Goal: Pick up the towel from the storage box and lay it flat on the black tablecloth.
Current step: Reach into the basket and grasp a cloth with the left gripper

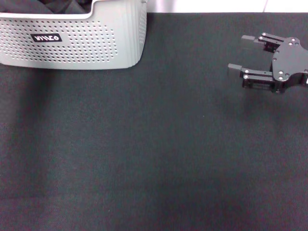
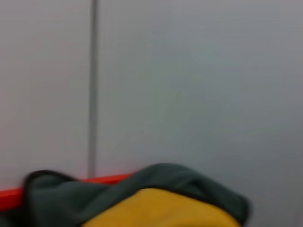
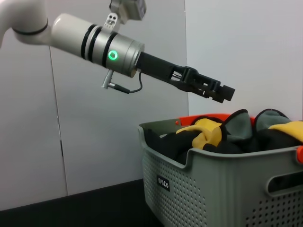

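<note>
The light grey storage box (image 1: pixel 72 43) with a black label (image 1: pixel 46 37) stands at the far left of the black tablecloth (image 1: pixel 144 154). In the right wrist view the box (image 3: pixel 213 184) holds bunched cloth, and the yellow and grey towel (image 3: pixel 208 132) shows among it. My left gripper (image 3: pixel 227 93) hovers just above the box, holding nothing; it is out of the head view. The left wrist view shows the towel (image 2: pixel 161 203) close below. My right gripper (image 1: pixel 237 52) is open and empty over the cloth at the far right.
Dark fabric (image 1: pixel 48 6) fills the box top in the head view. An orange-red rim (image 3: pixel 208 117) shows behind the cloths. A pale wall (image 3: pixel 246 47) stands behind the box.
</note>
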### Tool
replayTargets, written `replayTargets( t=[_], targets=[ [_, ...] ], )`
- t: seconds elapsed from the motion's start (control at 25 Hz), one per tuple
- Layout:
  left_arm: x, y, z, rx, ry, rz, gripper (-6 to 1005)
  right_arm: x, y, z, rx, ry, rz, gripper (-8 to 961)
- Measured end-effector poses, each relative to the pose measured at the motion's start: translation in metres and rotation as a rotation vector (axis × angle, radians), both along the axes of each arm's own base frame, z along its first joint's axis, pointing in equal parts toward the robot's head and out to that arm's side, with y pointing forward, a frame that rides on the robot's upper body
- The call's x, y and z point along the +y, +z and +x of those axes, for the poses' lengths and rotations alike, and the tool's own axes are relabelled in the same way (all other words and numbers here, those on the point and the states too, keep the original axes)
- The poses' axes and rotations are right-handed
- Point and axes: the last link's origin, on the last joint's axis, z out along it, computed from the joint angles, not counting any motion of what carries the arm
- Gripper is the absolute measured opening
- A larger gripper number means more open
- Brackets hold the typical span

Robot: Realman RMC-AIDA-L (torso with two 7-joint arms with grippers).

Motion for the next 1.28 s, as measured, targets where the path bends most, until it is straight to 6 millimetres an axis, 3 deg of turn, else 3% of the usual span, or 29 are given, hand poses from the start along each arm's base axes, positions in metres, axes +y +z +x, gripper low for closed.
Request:
replayTargets(
  t=[0.32, 0.8, 1.28],
  targets=[
    [0.009, 0.002, -0.016, 0.088, 0.149, 0.092, 700, -0.002, -0.001, 0.004, 0.001, -0.008, -0.004, 793],
    [0.02, -0.028, -0.018, 0.198, 0.198, 0.078, 684, -0.007, -0.003, 0.01, 0.013, -0.023, -0.014, 793],
    [0.027, -0.04, -0.024, 0.215, 0.218, 0.069, 669, -0.01, -0.003, 0.014, 0.016, -0.03, -0.015, 793]
  ],
)
